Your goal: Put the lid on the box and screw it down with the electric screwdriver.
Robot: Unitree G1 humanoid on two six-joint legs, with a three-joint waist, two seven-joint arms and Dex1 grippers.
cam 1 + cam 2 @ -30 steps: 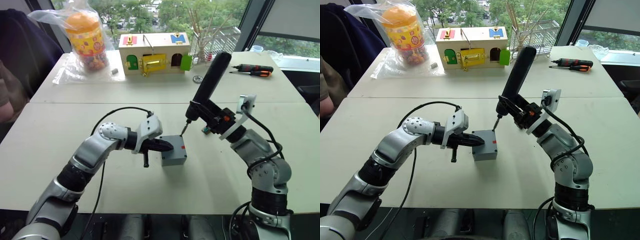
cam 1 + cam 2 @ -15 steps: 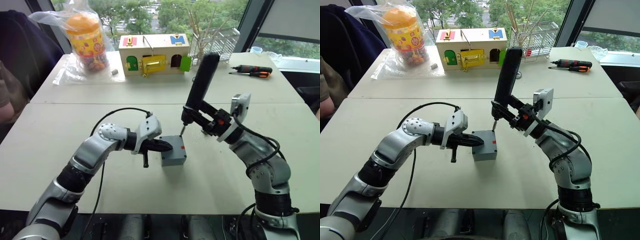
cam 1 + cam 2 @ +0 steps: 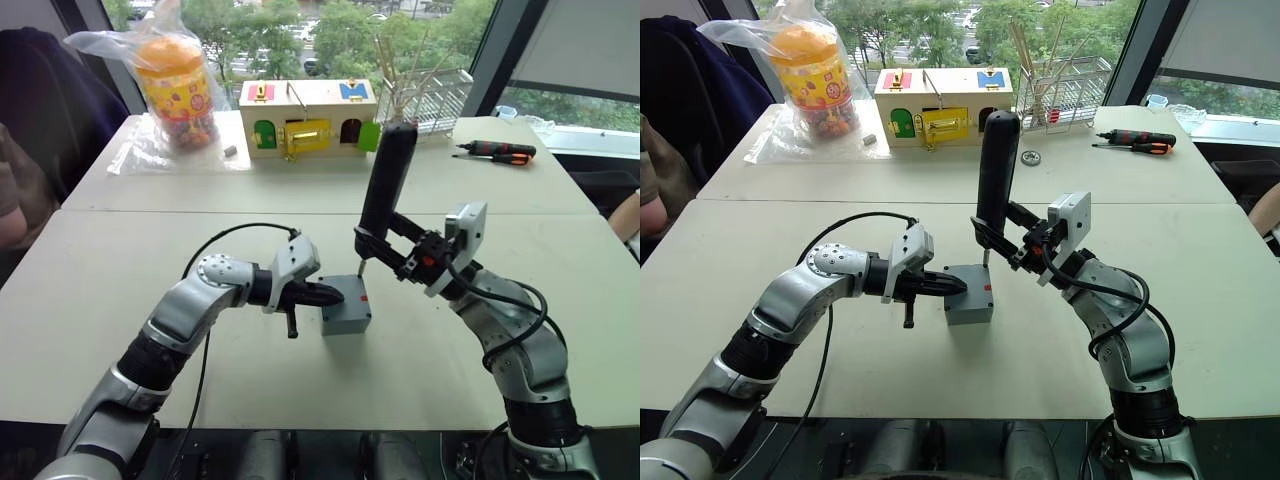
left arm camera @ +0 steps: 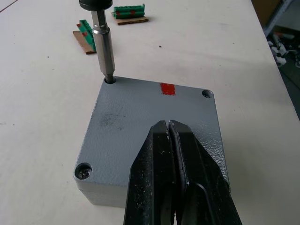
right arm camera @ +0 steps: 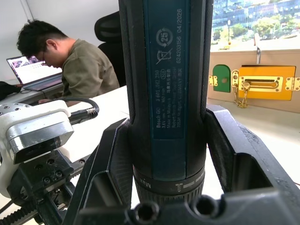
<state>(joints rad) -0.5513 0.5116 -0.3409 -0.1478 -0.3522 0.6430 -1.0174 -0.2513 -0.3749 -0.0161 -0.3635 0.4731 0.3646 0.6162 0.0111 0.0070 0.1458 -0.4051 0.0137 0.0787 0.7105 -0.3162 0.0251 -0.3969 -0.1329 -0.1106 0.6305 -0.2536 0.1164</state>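
Now electric screwdriver upright, bit down.

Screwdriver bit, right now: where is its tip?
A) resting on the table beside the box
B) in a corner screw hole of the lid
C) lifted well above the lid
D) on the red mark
B: the electric screwdriver bit's tip sits in a corner hole of the lid.
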